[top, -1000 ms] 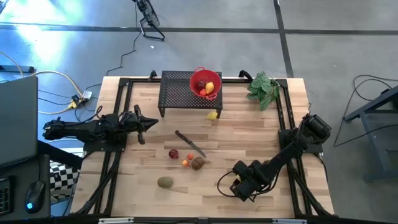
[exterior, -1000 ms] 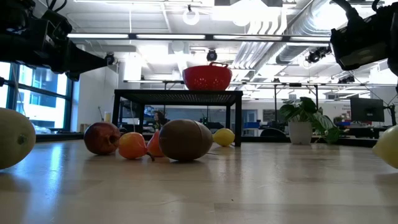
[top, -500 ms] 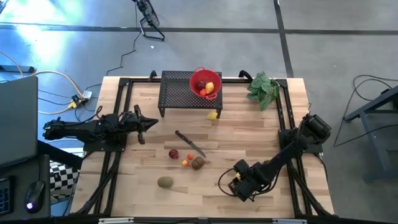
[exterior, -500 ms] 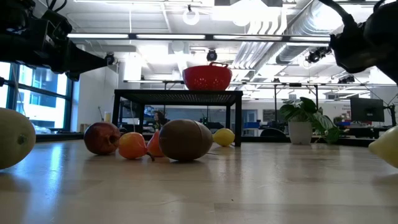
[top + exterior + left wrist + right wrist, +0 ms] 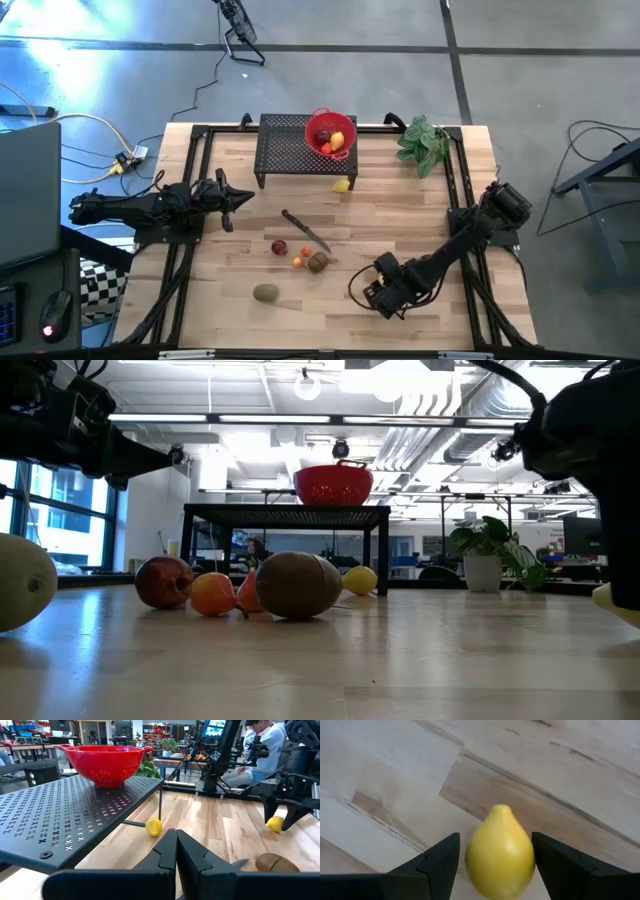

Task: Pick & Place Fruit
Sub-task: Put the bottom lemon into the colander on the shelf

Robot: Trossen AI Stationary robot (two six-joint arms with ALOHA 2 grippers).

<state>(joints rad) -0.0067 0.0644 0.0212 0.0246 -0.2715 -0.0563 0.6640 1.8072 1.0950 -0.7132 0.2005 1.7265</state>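
A yellow lemon [image 5: 500, 850] lies on the table near the front right. My right gripper [image 5: 383, 293] points down over it, open, with one finger on either side and the lemon not lifted. The left wrist view also shows this lemon [image 5: 274, 823] between those fingers. More fruit lies mid-table: a dark red piece [image 5: 279, 247], a tiny orange one [image 5: 298, 262], a kiwi [image 5: 318, 262] and a pale yellow-green fruit [image 5: 265, 293]. A second lemon [image 5: 342, 185] sits by the rack. My left gripper [image 5: 243, 197] waits shut at the table's left, pointing level.
A red colander [image 5: 330, 132] holding fruit stands on a black perforated rack [image 5: 285, 150] at the far middle. A slim knife [image 5: 305, 230] lies beside the fruit cluster. A green leafy bunch [image 5: 422, 143] sits at the far right. Bare wood lies between the cluster and my right gripper.
My right gripper has rolled about the line it points along while staying over the lemon, its fingers still open. In the low view it now covers more of the lemon. The lemon has stayed where it was.
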